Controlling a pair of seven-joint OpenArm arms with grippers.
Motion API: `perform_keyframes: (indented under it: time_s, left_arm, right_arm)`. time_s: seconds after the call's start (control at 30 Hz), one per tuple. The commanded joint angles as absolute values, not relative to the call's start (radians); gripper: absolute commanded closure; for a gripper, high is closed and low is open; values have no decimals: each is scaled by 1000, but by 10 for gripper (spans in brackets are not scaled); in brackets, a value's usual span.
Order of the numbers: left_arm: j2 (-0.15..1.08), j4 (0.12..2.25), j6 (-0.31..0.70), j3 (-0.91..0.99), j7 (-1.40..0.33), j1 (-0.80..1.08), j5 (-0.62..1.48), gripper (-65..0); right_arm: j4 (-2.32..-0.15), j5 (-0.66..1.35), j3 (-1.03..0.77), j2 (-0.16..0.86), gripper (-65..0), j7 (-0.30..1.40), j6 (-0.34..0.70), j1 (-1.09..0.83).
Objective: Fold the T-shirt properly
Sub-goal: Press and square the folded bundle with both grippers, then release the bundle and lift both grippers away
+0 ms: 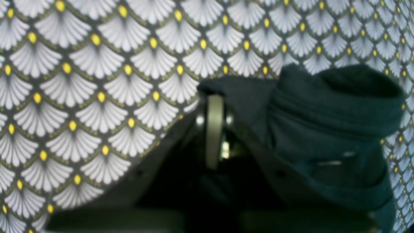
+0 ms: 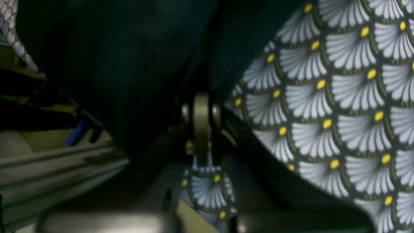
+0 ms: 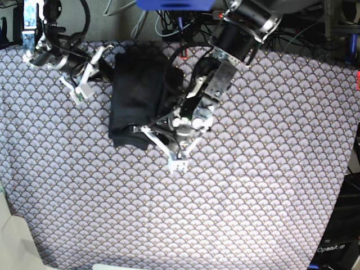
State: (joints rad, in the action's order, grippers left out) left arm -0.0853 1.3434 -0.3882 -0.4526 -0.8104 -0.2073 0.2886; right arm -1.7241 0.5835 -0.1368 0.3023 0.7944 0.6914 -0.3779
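The black T-shirt (image 3: pixel 138 93) lies folded into a rough rectangle at the back of the table. My left gripper (image 3: pixel 164 134) is at its front right corner. In the left wrist view this gripper (image 1: pixel 214 97) is shut, with dark T-shirt (image 1: pixel 326 129) fabric at its tips and bunched in rolls to the right. My right gripper (image 3: pixel 110 70) is at the shirt's back left edge. In the right wrist view its jaws (image 2: pixel 201 97) are shut, their tips at the hanging T-shirt (image 2: pixel 123 64).
The purple-grey fan-patterned tablecloth (image 3: pixel 236 202) covers the whole table. Cables and equipment (image 3: pixel 169 11) crowd the far edge behind the shirt. A metal frame rail (image 2: pixel 48 168) shows at the left of the right wrist view.
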Motion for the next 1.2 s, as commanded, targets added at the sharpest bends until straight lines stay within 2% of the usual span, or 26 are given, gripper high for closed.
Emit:
perform_keyframes:
  time_s: [0.0,0.23,0.43,0.57,0.7,1.17]
  left_arm:
    - [-91,1371,-384,-450,-799,-226,286,0]
    - [38,1564,-390,-410,-803,-102,286,0]
    - [186,1801,-384,-229,-799,147,286,0]
    - [272,1876,-384,-162,-791,291,286,0]
    - [292,1888,-384,-107,-789,375,286,0]
    - [269,1923,-384,-91,-794,435,286,0]
  right_arm:
    - [-1742,602,-168,321,0,773,698,-375]
    - [-1758,604,-326,328,0,777,698,-378]
    - [-1982,605,-364,288,0,779,698,-460]
    - [-1986,605,-285,271,0,779,698,-458]
    - [-1985,605,-185,271,0,774,698,-438]
    - [-1982,605,124,269,0,771,698,-332]
